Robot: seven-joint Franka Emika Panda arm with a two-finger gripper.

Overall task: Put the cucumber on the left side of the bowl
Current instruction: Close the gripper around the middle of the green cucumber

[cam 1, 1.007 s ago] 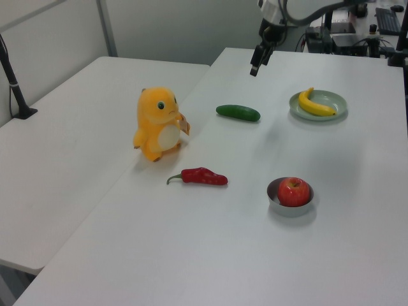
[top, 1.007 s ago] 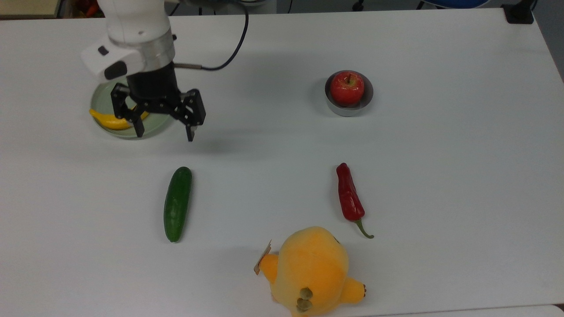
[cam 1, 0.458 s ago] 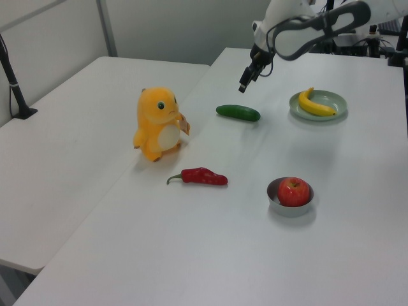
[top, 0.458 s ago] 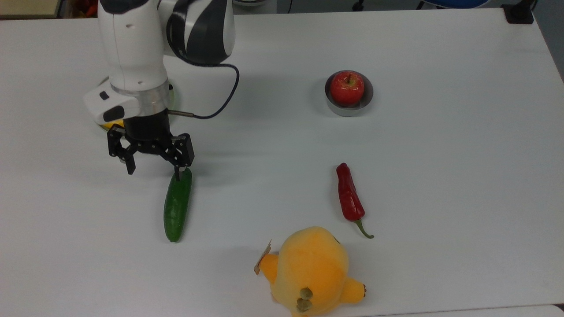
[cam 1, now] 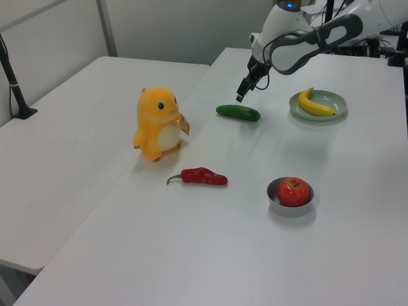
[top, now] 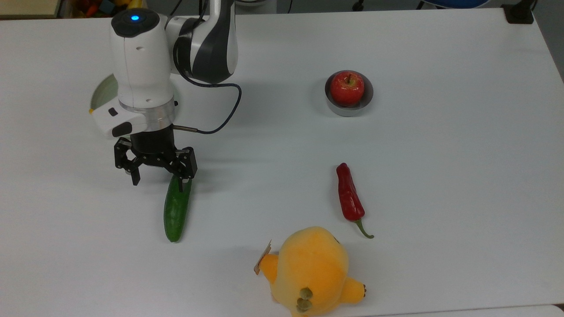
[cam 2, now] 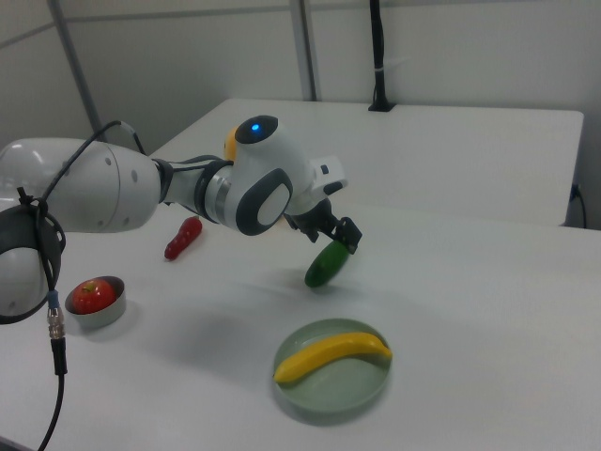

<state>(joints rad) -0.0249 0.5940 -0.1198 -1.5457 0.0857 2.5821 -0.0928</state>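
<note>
Looking down in the top view, I have the gripper (top: 157, 179) spread wide and empty, hanging over the upper end of the cucumber (top: 176, 211). The cucumber lies on the worktop (top: 440, 176) with its long axis running almost top to bottom, so most of it stretches below the gripper; one fingertip covers its tip. The bowl (top: 349, 107), with an apple (top: 347, 87) in it, sits well apart toward the top view's right.

From the left view, the gripper (cam 1: 243, 94) is above and just beside the cucumber (cam 1: 238, 113), clearly not touching.

On the right view, the gripper (cam 2: 340, 237) overlaps the cucumber's (cam 2: 325, 266) far end, hiding it; I judge I must shift along its length before closing.
</note>
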